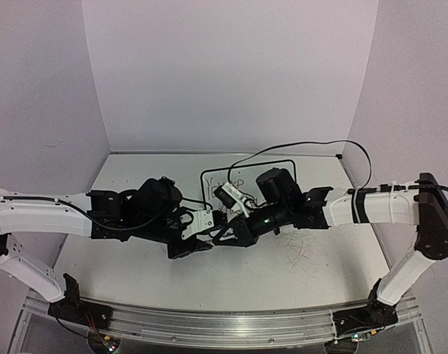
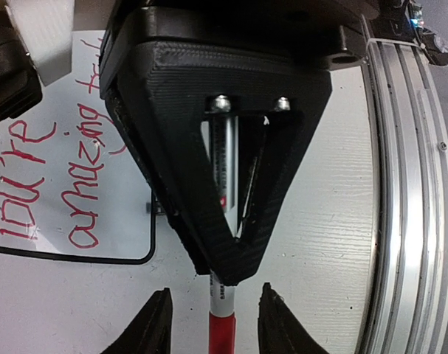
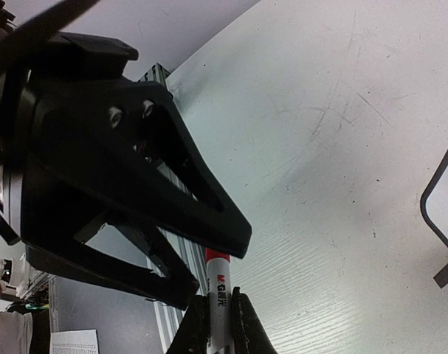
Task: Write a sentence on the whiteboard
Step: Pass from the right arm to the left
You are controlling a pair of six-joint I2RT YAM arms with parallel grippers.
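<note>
Since the sentence (image 2: 54, 169) is sitting finished on the whiteboard (image 2: 128, 206) just beside them, the right end effector (image 3: 218, 304) is clamping the marker (image 3: 218, 280) by its barrel while the left end effector (image 2: 215, 293), part-open and gripping nothing, is straddling its red end (image 2: 222, 333), likely for capping.

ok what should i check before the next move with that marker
1. Sentence on the whiteboard: ok, red "You're amazing" legible, last word partly hidden.
2. Right gripper shut on the marker: ok.
3. Left gripper open astride the marker's red end, gaps both sides: ok.
4. Marker centred in the left gripper: ok.
5. Marker capped or uncapped: cannot tell.
6. Clearance between the two grippers: cannot tell, they overlap from above.
</note>
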